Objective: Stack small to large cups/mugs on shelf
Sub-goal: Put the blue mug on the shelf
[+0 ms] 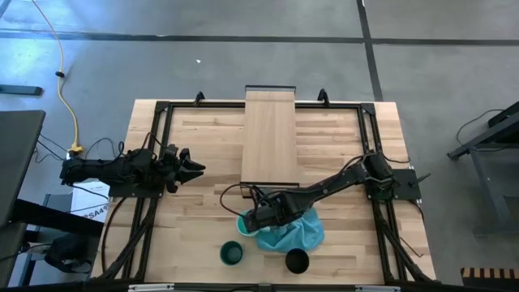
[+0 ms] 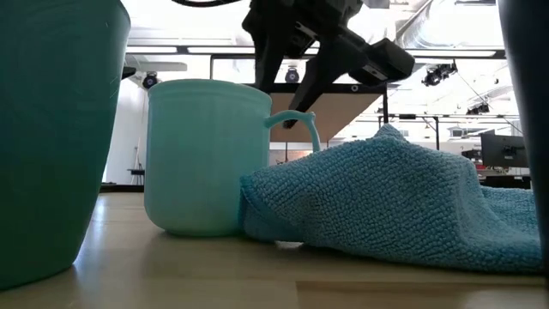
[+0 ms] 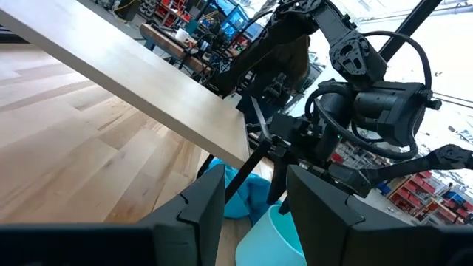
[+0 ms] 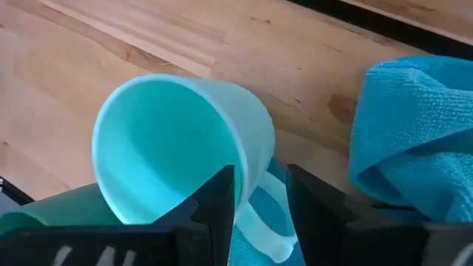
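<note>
The shelf [image 1: 271, 134] carries nothing yet, so by my reading the stacking has not begun: all three cups stand on the tabletop [image 1: 195, 154], and none sits inside another.

Going from big to small: the shelf lies just beyond the right tool [image 1: 253, 217], its near end almost above it. The blue cloth [image 1: 290, 232] is bunched up directly beside and partly under that tool, touching the turquoise mug [image 4: 177, 155] on its handle side. The black cup [image 1: 297, 260] stands on the far side of the cloth from the shelf, and the dark green cup [image 1: 231, 253] is near it, close to the tabletop's front edge.

The right tool hangs over the turquoise mug with its fingers apart and the handle [image 4: 260, 225] between them, not clamped on it; the mug is upright on the tabletop. The left tool [image 1: 191, 169] waits well off to the side, fingers parted and holding nothing.

Still to do, as I judge it: grip the mug, nest the cups by size, and set them on the shelf. The cloth crowding the handle looks the likeliest snag, and the shelf's edge is close overhead for the lift.
</note>
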Action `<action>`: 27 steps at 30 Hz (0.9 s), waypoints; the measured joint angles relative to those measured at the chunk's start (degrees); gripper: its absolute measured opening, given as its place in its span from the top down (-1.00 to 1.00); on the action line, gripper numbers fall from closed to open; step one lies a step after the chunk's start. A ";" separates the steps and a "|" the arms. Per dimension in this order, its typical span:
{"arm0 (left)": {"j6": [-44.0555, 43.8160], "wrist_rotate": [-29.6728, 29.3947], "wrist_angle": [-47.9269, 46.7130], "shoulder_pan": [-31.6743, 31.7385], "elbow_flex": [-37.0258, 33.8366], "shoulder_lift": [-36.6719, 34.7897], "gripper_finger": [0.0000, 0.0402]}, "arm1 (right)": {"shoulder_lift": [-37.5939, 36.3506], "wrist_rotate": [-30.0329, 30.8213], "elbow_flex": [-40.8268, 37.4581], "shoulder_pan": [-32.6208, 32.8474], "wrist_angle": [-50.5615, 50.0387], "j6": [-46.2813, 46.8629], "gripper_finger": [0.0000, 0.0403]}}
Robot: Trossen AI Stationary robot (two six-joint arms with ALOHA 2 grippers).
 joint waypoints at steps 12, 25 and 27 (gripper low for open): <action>0.01 0.06 0.00 0.02 0.00 0.00 0.32 | 0.75 -0.32 0.01 0.58 2.08 4.38 0.45; -0.45 0.26 0.01 0.00 0.00 0.00 0.32 | 0.79 1.20 0.00 1.64 0.12 9.64 0.45; -0.48 0.26 0.00 0.00 0.00 0.00 0.32 | 0.90 1.21 0.00 1.61 0.11 9.66 0.45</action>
